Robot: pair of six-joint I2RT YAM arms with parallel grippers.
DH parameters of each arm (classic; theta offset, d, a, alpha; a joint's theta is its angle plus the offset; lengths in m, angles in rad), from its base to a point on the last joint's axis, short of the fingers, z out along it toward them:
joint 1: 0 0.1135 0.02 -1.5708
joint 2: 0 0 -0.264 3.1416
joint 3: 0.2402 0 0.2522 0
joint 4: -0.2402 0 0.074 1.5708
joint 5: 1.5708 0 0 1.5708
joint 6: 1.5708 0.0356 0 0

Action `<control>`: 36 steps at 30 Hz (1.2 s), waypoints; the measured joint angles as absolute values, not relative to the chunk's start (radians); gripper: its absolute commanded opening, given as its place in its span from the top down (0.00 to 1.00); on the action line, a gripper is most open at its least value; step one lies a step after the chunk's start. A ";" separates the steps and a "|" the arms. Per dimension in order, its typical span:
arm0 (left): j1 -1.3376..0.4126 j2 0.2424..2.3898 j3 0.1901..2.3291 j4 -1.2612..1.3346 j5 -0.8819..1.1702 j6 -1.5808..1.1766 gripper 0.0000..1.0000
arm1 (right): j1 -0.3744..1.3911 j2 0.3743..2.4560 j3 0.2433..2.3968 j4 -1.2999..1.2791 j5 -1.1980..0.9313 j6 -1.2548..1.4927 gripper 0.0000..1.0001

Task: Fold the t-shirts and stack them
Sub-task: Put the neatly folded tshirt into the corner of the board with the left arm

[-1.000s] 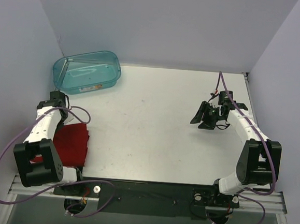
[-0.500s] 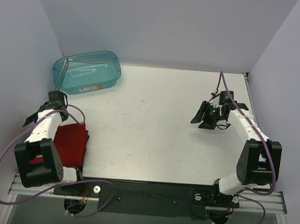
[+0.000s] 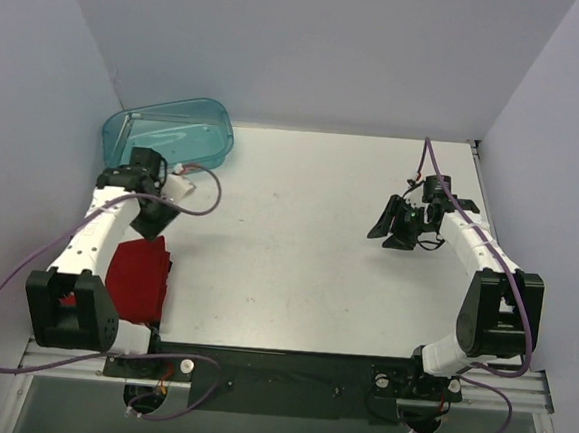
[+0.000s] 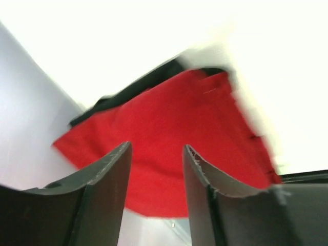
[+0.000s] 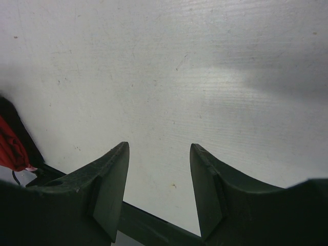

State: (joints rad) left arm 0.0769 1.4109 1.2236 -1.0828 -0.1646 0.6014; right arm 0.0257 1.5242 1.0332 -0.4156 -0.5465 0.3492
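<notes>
Left tool (image 3: 149, 226) gapes beside the folded dark red t-shirt (image 3: 138, 281).

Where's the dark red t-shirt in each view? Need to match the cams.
Top external: the dark red t-shirt lies at the near left corner of the table.
Left wrist: it fills the middle of the picture, blurred.
Right wrist: only a red sliver at the far left edge, likely the same shirt.
Shared landmark: the white table it lies on.
</notes>
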 measured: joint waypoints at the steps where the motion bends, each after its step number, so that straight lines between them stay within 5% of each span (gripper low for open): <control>1: 0.012 1.400 1.203 -1.072 -0.144 0.581 0.39 | 0.026 1.524 1.033 -0.416 -0.547 0.349 0.53; 6: -0.208 1.393 1.086 -0.981 -0.172 0.516 0.38 | 0.026 1.524 1.033 -0.416 -0.546 0.349 0.53; 13: -0.219 1.470 1.050 -0.854 -0.350 0.450 0.59 | 0.026 1.520 1.032 -0.416 -0.546 0.348 0.53; 22: -0.222 1.486 0.978 -0.786 -0.309 0.419 0.62 | 0.026 1.520 1.032 -0.423 -0.545 0.342 0.54; 24: -0.220 1.487 0.954 -0.767 -0.325 0.419 0.98 | 0.026 1.520 1.032 -0.427 -0.545 0.341 0.54; 25: -0.219 1.487 0.948 -0.761 -0.336 0.414 1.00 | 0.026 1.520 1.032 -0.427 -0.545 0.340 0.54; 36: -0.231 1.373 0.908 -0.772 -0.192 0.449 1.00 | 0.026 1.518 1.032 -0.432 -0.538 0.338 0.54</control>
